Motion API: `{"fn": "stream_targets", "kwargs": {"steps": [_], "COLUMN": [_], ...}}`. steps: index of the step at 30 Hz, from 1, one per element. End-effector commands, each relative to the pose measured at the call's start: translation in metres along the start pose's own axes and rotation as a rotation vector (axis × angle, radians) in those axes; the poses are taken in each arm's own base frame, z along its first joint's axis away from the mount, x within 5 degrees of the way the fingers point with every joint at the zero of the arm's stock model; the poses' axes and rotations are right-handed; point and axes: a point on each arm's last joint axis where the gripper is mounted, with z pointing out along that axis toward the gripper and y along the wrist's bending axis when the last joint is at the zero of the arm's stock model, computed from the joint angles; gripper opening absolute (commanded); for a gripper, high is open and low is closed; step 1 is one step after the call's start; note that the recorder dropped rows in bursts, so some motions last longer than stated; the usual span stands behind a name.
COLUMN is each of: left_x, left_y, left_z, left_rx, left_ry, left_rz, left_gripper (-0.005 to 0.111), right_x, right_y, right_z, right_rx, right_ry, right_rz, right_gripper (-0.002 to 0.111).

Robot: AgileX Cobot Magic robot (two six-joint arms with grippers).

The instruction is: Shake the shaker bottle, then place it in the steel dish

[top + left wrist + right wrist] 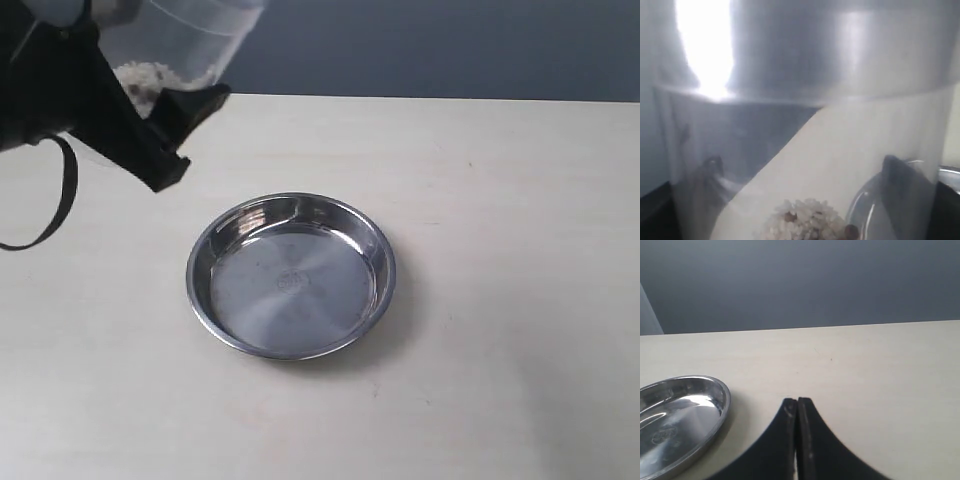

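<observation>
1 shaker bottle [185,40], pale granules [805,222] inside, is clamped between the jaws of the left gripper [172,128]. It is held above the table [500,200], at the exterior view's upper left, apart from the 1 steel dish [290,285]. Right gripper [797,407]: jaws pressed together, holding nothing.

Even bright light — soft shadow by the steel dish [290,300], glare-streaked blur on the shaker bottle [800,125]

Exterior looks down, right wrist low, both show steel dish [290,290]
</observation>
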Motion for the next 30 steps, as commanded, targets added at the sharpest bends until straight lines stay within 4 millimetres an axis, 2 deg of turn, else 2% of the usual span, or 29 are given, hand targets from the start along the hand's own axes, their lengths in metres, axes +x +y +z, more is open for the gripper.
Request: {"fn": "stream_targets", "kwargs": {"steps": [1,4,9,12,14,18,20,23,26,28,30], "left_x": [0.016,0.017,-0.004,-0.007,-0.003,0.019,0.028,0.018,-0.018,-0.039,-0.041], "left_y": [0.013,0.004,-0.02,-0.035,-0.043,-0.055,-0.062,-0.058,-0.038,-0.024,-0.015], "left_z": [0.003,0.003,-0.001,-0.001,0.001,0.007,0.005,0.003,-0.002,-0.004,-0.001], "left_rx": [-0.141,0.0,0.277,0.427,0.478,0.484,0.513,0.511,0.441,0.378,0.315], "left_ry": [0.222,0.323,0.178,0.108,0.059,0.023,-0.004,-0.06,-0.176,-0.206,-0.152], "left_rz": [-0.055,-0.018,-0.25,-0.223,-0.266,-0.373,-0.256,-0.199,-0.186,-0.281,-0.518], "left_gripper": [0.0,0.0,0.0,0.0,0.0,0.0,0.0,0.0,0.0,0.0,0.0], "right_x": [-0.001,-0.001,-0.001,-0.001,-0.001,-0.001,-0.001,-0.001,-0.001,-0.001,-0.001], "right_y": [0.0,0.0,0.0,0.0,0.0,0.0,0.0,0.0,0.0,0.0,0.0], "right_z": [0.0,0.0,0.0,0.0,0.0,0.0,0.0,0.0,0.0,0.0,0.0], "right_rx": [0.001,0.001,0.001,0.001,0.001,0.001,0.001,0.001,0.002,0.002,0.001], "right_ry": [-0.016,-0.018,-0.016,-0.016,-0.016,-0.016,-0.016,-0.016,-0.014,-0.014,-0.016], "right_rz": [0.004,0.004,0.004,0.004,0.004,0.004,0.004,0.004,0.004,0.004,0.004], "right_gripper": [-0.001,-0.001,-0.001,-0.001,-0.001,-0.001,-0.001,-0.001,-0.001,-0.001,-0.001]}}
